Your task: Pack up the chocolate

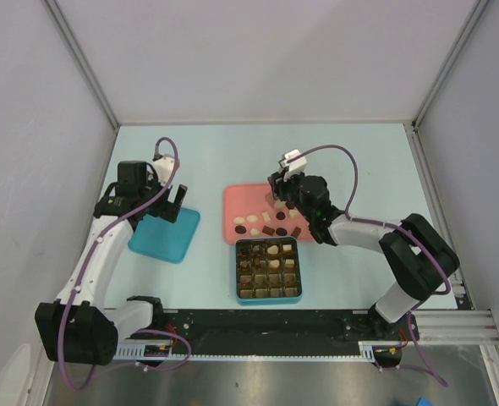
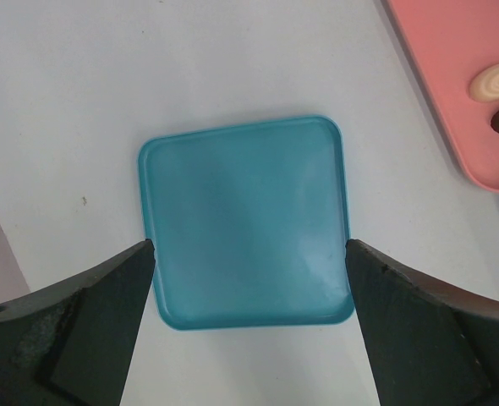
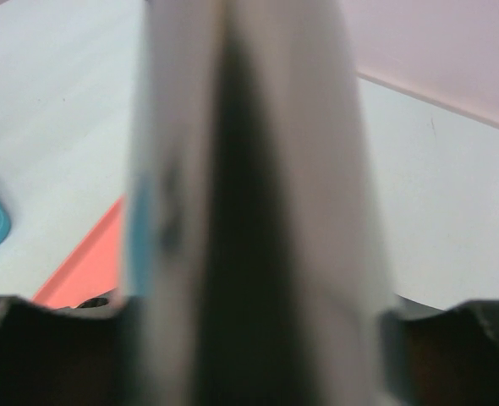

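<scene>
The chocolate (image 1: 269,230) is small, smooth pieces, round, oval and square, in dark brown, reddish brown and cream. A loose scatter lies along the near half of a flat pink tray (image 1: 241,199) with rounded corners. More pieces sit in the gold-brown grid cells of a square teal box (image 1: 269,299) just in front of that tray.

The right claw (image 1: 279,193) hangs over the tray's far right part, with the loose pieces just beside and in front of it. From its own camera, a pale, blurred upright slab (image 3: 258,169) with a dark stripe down its middle fills the space between the fingers. I cannot tell what it is, nor whether the claw pinches it.

The left claw (image 1: 172,203) is spread wide above a shallow, glossy teal lid (image 2: 245,220) with a raised rim, which lies on the pale matte table (image 1: 233,152). It is well apart from the chocolate, left of the tray.
</scene>
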Controlling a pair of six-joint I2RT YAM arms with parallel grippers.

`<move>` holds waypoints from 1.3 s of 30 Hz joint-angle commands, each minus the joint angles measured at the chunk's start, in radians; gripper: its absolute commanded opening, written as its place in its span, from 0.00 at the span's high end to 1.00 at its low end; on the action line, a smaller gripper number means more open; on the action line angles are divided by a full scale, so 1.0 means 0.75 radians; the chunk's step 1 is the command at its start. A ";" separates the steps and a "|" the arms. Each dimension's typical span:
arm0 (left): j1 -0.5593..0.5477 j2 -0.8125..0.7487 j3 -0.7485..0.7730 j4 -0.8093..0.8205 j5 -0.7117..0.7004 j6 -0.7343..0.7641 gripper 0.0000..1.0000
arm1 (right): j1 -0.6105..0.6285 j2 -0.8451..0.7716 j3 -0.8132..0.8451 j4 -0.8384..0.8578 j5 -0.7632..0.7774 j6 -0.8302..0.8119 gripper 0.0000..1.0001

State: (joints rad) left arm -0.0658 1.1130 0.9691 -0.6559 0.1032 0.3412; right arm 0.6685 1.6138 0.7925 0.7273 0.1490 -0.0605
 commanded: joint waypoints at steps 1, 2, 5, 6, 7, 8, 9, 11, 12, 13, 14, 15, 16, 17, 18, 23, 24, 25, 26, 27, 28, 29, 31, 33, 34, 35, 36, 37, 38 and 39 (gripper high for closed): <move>0.006 -0.001 0.025 0.038 -0.023 0.015 0.00 | -0.022 0.022 0.056 0.082 0.020 -0.028 0.50; 0.008 0.001 0.025 0.038 -0.025 0.015 0.00 | -0.020 0.024 0.056 0.080 0.020 -0.028 0.50; 0.006 0.003 0.027 0.042 -0.027 0.017 0.00 | -0.026 0.029 0.056 0.073 0.012 -0.028 0.49; 0.006 0.001 0.027 0.040 -0.027 0.020 0.00 | -0.026 0.031 0.056 0.061 0.014 -0.030 0.49; 0.008 0.003 0.027 0.042 -0.027 0.018 0.00 | -0.026 0.031 0.056 0.055 0.010 -0.028 0.50; 0.006 0.001 0.027 0.040 -0.029 0.022 0.00 | -0.026 0.031 0.056 0.045 0.008 -0.026 0.50; 0.006 0.001 0.027 0.040 -0.031 0.020 0.00 | -0.028 0.029 0.056 0.020 0.006 -0.028 0.50; 0.006 0.001 0.027 0.040 -0.031 0.022 0.00 | -0.026 0.020 0.056 -0.004 0.002 -0.024 0.50; 0.006 -0.001 0.025 0.042 -0.033 0.022 0.00 | -0.026 0.020 0.056 -0.021 0.000 -0.024 0.51; 0.008 -0.003 0.025 0.040 -0.033 0.022 0.00 | -0.030 0.016 0.054 -0.027 0.002 -0.024 0.51; 0.008 -0.001 0.025 0.042 -0.033 0.022 0.00 | -0.028 0.012 0.054 -0.031 0.002 -0.024 0.52; 0.008 -0.001 0.025 0.044 -0.031 0.020 0.00 | -0.028 0.008 0.054 -0.037 0.000 -0.022 0.52; 0.010 -0.001 0.025 0.044 -0.031 0.022 0.00 | -0.028 0.010 0.054 -0.039 -0.002 -0.022 0.53; 0.008 -0.003 0.025 0.042 -0.029 0.022 0.00 | -0.032 0.008 0.052 -0.041 -0.006 -0.018 0.53; 0.008 -0.003 0.025 0.042 -0.031 0.020 0.00 | -0.032 0.014 0.054 -0.043 -0.010 -0.014 0.54; 0.008 -0.011 0.019 0.042 -0.033 0.022 0.00 | -0.038 0.008 0.054 -0.039 -0.039 0.011 0.64; 0.008 -0.013 0.017 0.040 -0.033 0.024 0.00 | -0.041 0.004 0.054 -0.033 -0.041 0.009 0.67; 0.008 -0.011 0.017 0.040 -0.033 0.022 0.00 | -0.041 -0.004 0.054 -0.027 -0.049 0.009 0.68; 0.008 -0.015 0.017 0.040 -0.035 0.022 0.00 | -0.041 -0.014 0.054 -0.011 -0.051 0.005 0.69; 0.008 -0.013 0.017 0.040 -0.033 0.022 0.00 | -0.039 -0.025 0.052 -0.002 -0.053 -0.005 0.69; 0.008 -0.015 0.017 0.040 -0.033 0.020 0.00 | -0.038 -0.061 0.054 0.010 -0.064 -0.009 0.70; 0.008 -0.017 0.017 0.038 -0.031 0.022 0.00 | -0.041 -0.080 0.056 0.024 -0.070 -0.011 0.69; 0.008 -0.013 0.019 0.038 -0.031 0.020 0.00 | -0.036 -0.151 0.066 0.016 -0.084 -0.015 0.70; 0.008 -0.013 0.019 0.038 -0.029 0.018 0.00 | -0.012 -0.206 0.074 -0.014 -0.092 -0.024 0.70; 0.008 -0.013 0.019 0.038 -0.029 0.015 0.00 | 0.000 -0.233 0.074 -0.027 -0.096 -0.038 0.70; 0.008 -0.011 0.021 0.038 -0.025 0.011 0.01 | 0.013 -0.294 0.074 -0.065 -0.096 -0.052 0.70; 0.008 -0.011 0.021 0.038 -0.023 0.015 0.01 | 0.053 -0.323 0.074 -0.098 -0.092 -0.060 0.70; 0.008 -0.009 0.021 0.038 -0.023 0.013 0.00 | 0.072 -0.354 0.074 -0.131 -0.090 -0.069 0.70; 0.008 -0.009 0.021 0.038 -0.023 0.011 0.00 | 0.092 -0.407 0.074 -0.206 -0.086 -0.065 0.71; 0.008 -0.009 0.021 0.036 -0.023 0.011 0.00 | 0.121 -0.437 0.068 -0.247 -0.084 -0.059 0.71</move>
State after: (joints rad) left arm -0.0658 1.1130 0.9691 -0.6525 0.0887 0.3420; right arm 0.6930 1.4063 0.7998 0.6231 0.0956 -0.0826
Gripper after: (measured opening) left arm 0.996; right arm 0.364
